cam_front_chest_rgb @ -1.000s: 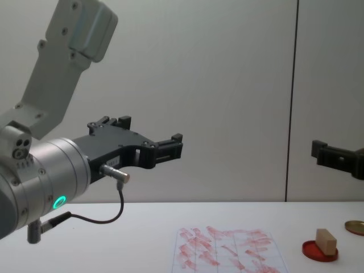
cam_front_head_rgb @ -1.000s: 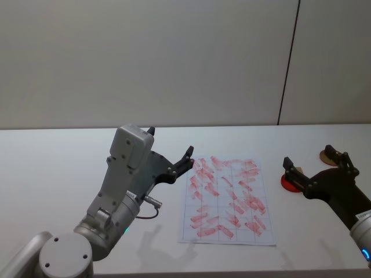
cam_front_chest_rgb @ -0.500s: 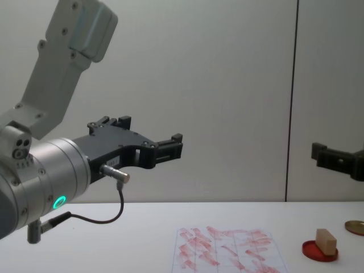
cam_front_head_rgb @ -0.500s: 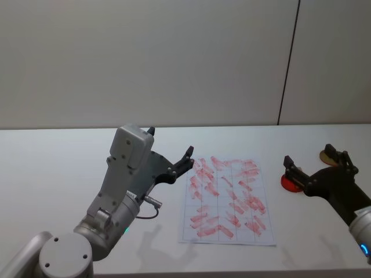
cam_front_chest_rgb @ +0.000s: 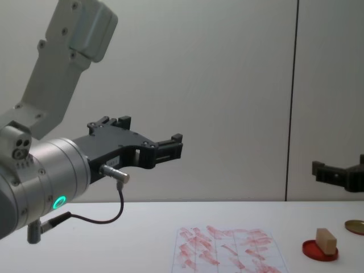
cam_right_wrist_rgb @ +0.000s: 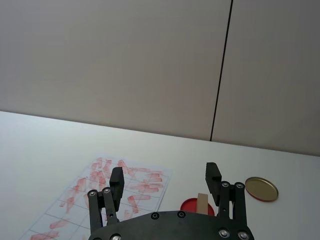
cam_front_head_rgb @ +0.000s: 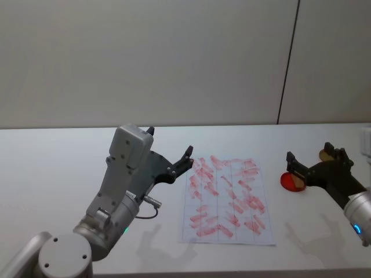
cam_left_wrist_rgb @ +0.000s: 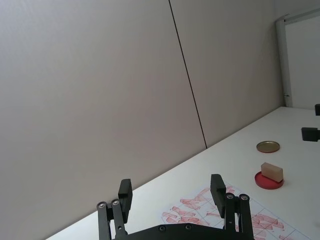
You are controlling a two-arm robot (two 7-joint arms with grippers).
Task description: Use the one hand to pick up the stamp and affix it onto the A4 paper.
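The stamp (cam_front_chest_rgb: 326, 240) is a small tan wooden block standing on a round red ink pad (cam_front_chest_rgb: 319, 251) at the table's right. It shows between the fingers in the right wrist view (cam_right_wrist_rgb: 202, 202) and far off in the left wrist view (cam_left_wrist_rgb: 272, 172). My right gripper (cam_front_head_rgb: 313, 155) (cam_front_chest_rgb: 336, 172) hangs open well above the stamp, with nothing in it (cam_right_wrist_rgb: 165, 175). The A4 paper (cam_front_head_rgb: 226, 200) lies flat mid-table, covered in red prints. My left gripper (cam_front_head_rgb: 170, 142) (cam_front_chest_rgb: 148, 131) stays open and raised left of the paper.
A brass-coloured disc (cam_front_chest_rgb: 355, 227) lies on the table just beyond the ink pad, to its right (cam_right_wrist_rgb: 261, 189). The left arm, with its green ring (cam_front_chest_rgb: 59, 201), fills the space left of the paper. A wall stands behind the white table (cam_front_head_rgb: 52, 168).
My right gripper has come lower and moved forward, closer over the ink pad and stamp. The left arm, stamp and paper have not moved.
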